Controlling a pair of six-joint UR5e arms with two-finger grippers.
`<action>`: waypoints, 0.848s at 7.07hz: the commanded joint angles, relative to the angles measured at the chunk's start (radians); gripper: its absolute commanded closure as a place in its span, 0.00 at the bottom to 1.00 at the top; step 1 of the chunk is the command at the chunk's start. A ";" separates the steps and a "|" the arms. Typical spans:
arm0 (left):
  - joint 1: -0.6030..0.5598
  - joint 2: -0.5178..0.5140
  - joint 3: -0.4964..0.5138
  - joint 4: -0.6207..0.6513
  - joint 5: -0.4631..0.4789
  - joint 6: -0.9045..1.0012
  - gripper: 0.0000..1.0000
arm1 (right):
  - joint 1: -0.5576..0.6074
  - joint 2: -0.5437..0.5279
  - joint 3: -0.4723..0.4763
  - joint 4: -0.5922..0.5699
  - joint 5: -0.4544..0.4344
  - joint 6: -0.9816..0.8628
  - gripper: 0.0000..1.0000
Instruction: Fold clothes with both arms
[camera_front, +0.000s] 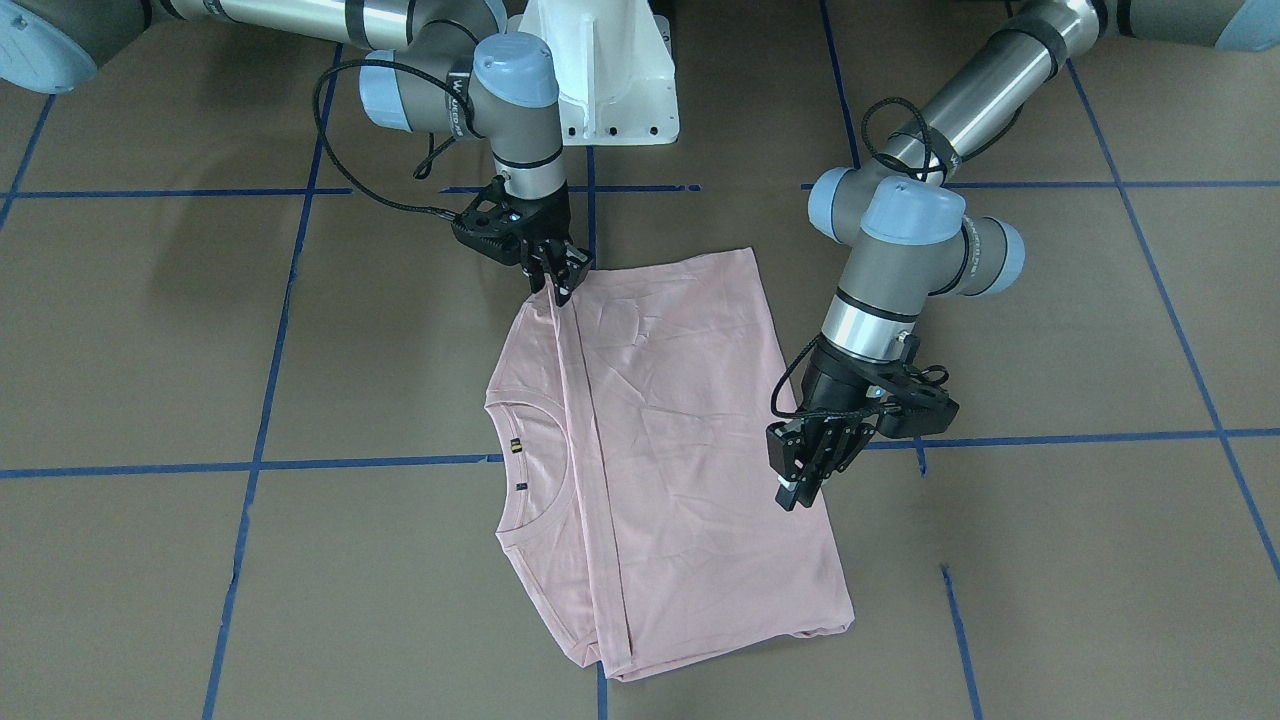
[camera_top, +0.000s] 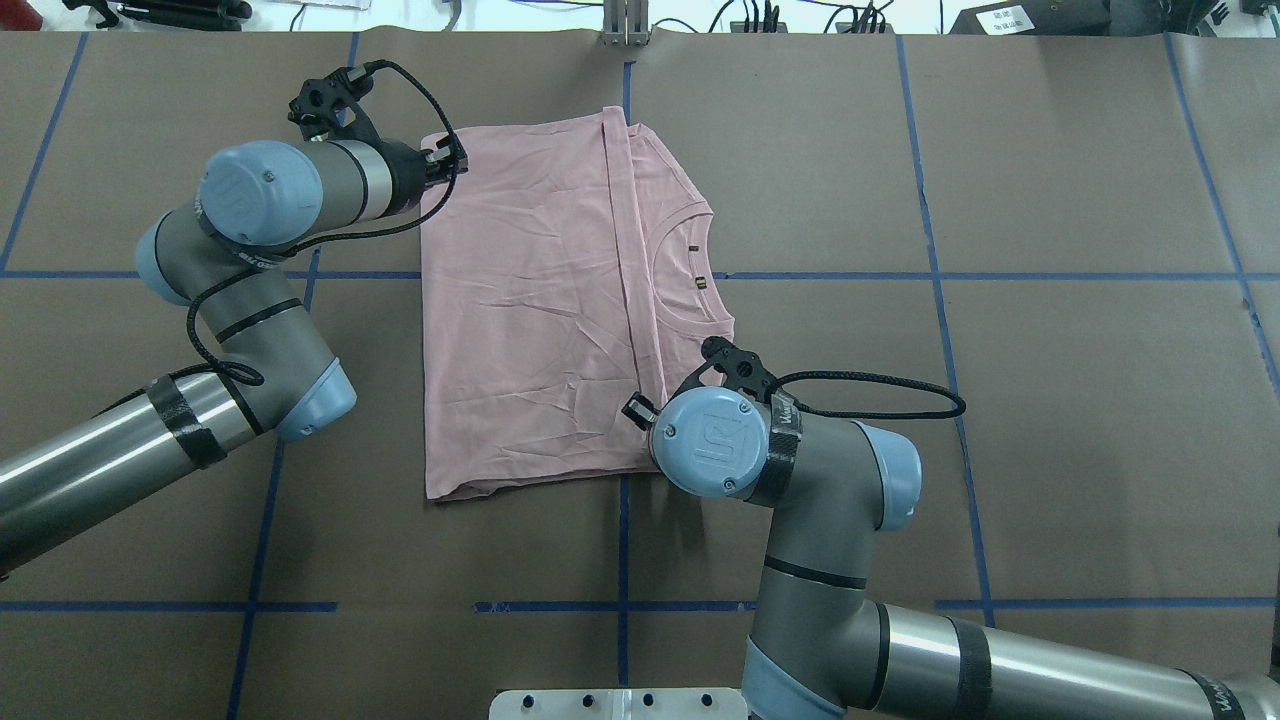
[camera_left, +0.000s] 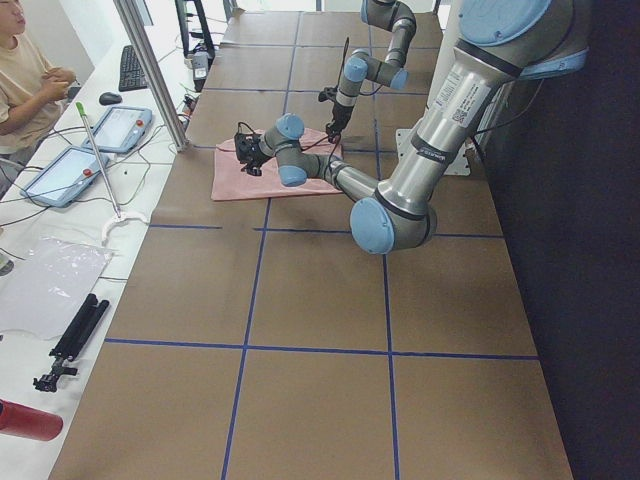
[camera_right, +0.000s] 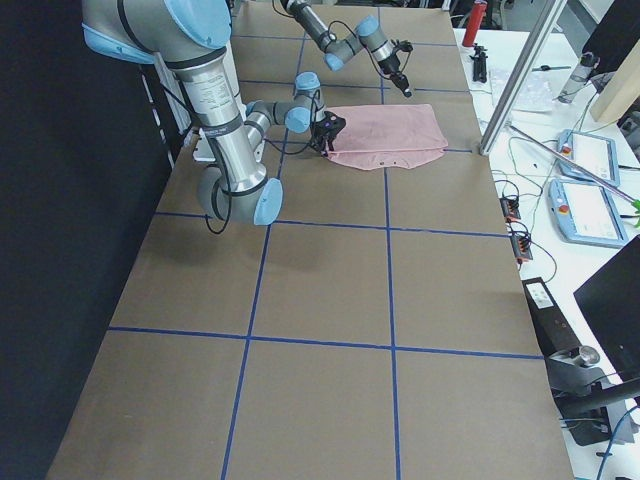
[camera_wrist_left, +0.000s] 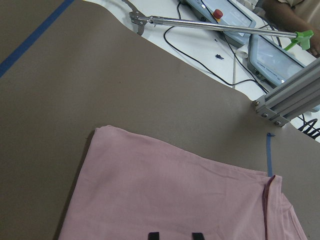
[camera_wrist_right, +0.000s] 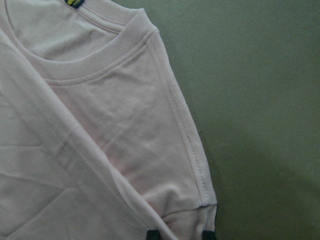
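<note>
Shirt (camera_top: 530, 300) folded over once — more folds likely left; left gripper (camera_front: 792, 497) and right gripper (camera_front: 560, 289) both slightly open, holding nothing.

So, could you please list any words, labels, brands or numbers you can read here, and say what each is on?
Nothing reads with confidence.
neck tag in the T-shirt collar: black and yellow, too small to read.
White lettering on the right arm: blurred.
Square emblem on its blue joint cap: not legible.
sticker on the left arm: too small.
</note>
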 joint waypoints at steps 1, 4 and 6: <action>0.000 0.000 -0.002 0.000 0.000 0.000 0.67 | 0.001 0.001 0.007 0.008 0.002 0.000 1.00; 0.002 0.000 -0.006 0.000 0.000 0.000 0.67 | 0.001 0.001 0.010 0.008 0.002 -0.001 1.00; 0.009 0.000 -0.010 0.000 0.000 -0.002 0.67 | 0.001 0.000 0.008 0.008 0.002 -0.001 0.95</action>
